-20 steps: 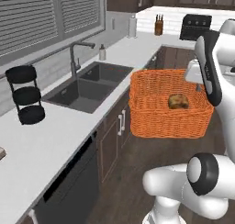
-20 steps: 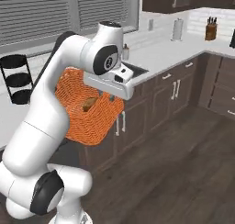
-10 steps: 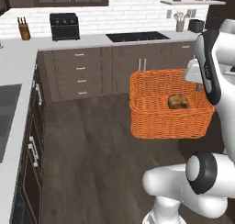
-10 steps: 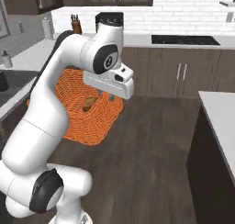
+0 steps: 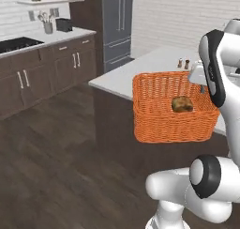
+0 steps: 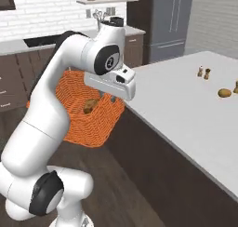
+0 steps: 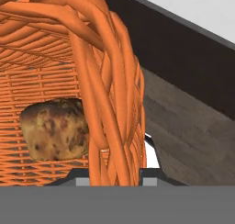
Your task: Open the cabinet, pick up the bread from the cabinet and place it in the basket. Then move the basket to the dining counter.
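1. Orange wicker meets us first in the left base view: the basket [image 5: 171, 115] hangs in the air, lifted clear of the dark floor [image 5: 61, 157], just in front of the near edge of the dining counter [image 5: 154, 66]. The bread [image 5: 182, 104] lies inside the basket, toward its right wall. At that right wall we see the white arm [image 5: 215, 73] reaching down to the rim. Two small shakers [image 5: 183, 63] stand on the counter behind the basket.

2. From the right base view, we see the basket [image 6: 81, 114] held off the floor to the left of the dining counter [image 6: 186, 105], close beside its dark side panel. The bread [image 6: 90, 105] rests inside it, near the wall under the hand. The gripper [image 6: 113, 96] comes down on that wall's rim. On the counter top, well apart from the basket, sit a small brown item [image 6: 224, 93] and the shakers [image 6: 203, 72].

3. Through the hand view, we see the gripper [image 7: 117, 172] pinched onto the basket [image 7: 105, 81] wall, one dark tip on either side of the thick woven rim. The bread [image 7: 55, 129] sits inside, to the left of the gripped wall. The dining counter [image 7: 193, 7] edge and its dark side run beyond the basket's outer face.
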